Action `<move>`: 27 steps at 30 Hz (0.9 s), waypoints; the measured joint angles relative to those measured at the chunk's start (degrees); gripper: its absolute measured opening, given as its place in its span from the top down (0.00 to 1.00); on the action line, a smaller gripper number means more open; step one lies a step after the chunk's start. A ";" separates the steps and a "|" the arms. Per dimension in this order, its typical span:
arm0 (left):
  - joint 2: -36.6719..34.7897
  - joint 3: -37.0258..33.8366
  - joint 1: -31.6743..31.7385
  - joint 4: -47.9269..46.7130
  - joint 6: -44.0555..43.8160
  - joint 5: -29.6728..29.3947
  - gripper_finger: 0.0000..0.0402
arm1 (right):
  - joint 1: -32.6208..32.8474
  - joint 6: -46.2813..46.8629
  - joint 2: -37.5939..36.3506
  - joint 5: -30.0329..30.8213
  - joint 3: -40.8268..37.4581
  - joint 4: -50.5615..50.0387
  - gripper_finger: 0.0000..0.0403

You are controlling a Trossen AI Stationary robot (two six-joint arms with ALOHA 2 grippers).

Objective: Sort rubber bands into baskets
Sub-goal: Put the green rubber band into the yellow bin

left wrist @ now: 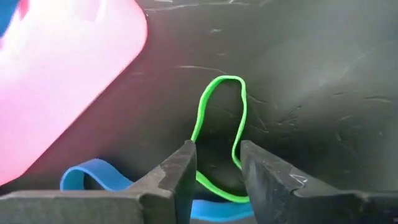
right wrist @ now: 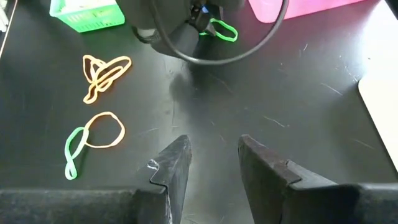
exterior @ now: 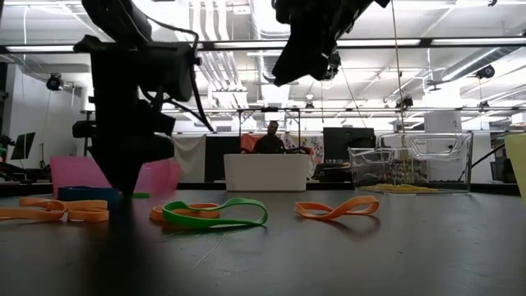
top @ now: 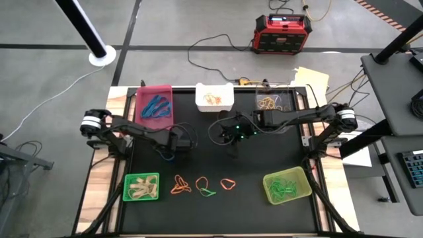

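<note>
Five baskets are sitting around the black tabletop [top: 218, 211] in the high view: the magenta basket [top: 155, 104], white basket [top: 214, 96] and clear basket [top: 274, 100] along the far edge, the green basket [top: 142, 186] at near left and the yellow-green basket [top: 287, 185] at near right. Several loose orange bands [top: 181, 184] are lying between the two near baskets. The left gripper [top: 172, 151] is reaching down just near of the magenta basket, while the right gripper [top: 232, 135] is hanging over the middle.

Across the low view, the left gripper [exterior: 123, 185] is touching down on the tabletop beside a blue band [exterior: 86, 194], and the right arm is showing high above. A person [exterior: 269, 140] is sitting in the room behind.

Through the left wrist view, the left gripper [left wrist: 217, 149] is standing with its jaws released and parted, straddling a thin green band [left wrist: 221, 106] that is lying flat on the tabletop; the band is running between the jaws without being pinched. The blue band [left wrist: 93, 177] is lying right beside it, with the magenta basket [left wrist: 62, 74] near.

From the right wrist view, the right gripper [right wrist: 214, 146] is hovering with its jaws released and grasping nothing, looking toward the left gripper [right wrist: 196, 28] and the green band [right wrist: 222, 30].
</note>
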 joint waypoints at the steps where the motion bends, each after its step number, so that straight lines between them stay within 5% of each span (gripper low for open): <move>1: 0.43 0.00 0.18 0.21 0.39 0.13 0.73 | 0.00 0.00 0.00 0.00 0.00 -0.02 0.68; 8: 1.92 0.13 0.25 2.51 3.95 1.12 0.81 | 0.00 -0.33 0.02 -0.01 -0.02 -0.02 0.68; 14: 1.34 0.09 0.18 3.63 5.04 2.10 0.98 | 0.12 -0.41 0.04 -0.01 -0.06 -0.09 0.68; 21: -3.09 0.85 -4.29 7.40 9.29 0.40 1.00 | 1.60 -0.69 0.04 0.64 -2.28 1.58 0.68; 27: -10.04 0.87 -9.91 20.07 18.69 0.24 1.00 | 4.11 -5.28 0.07 1.50 -10.49 15.33 0.68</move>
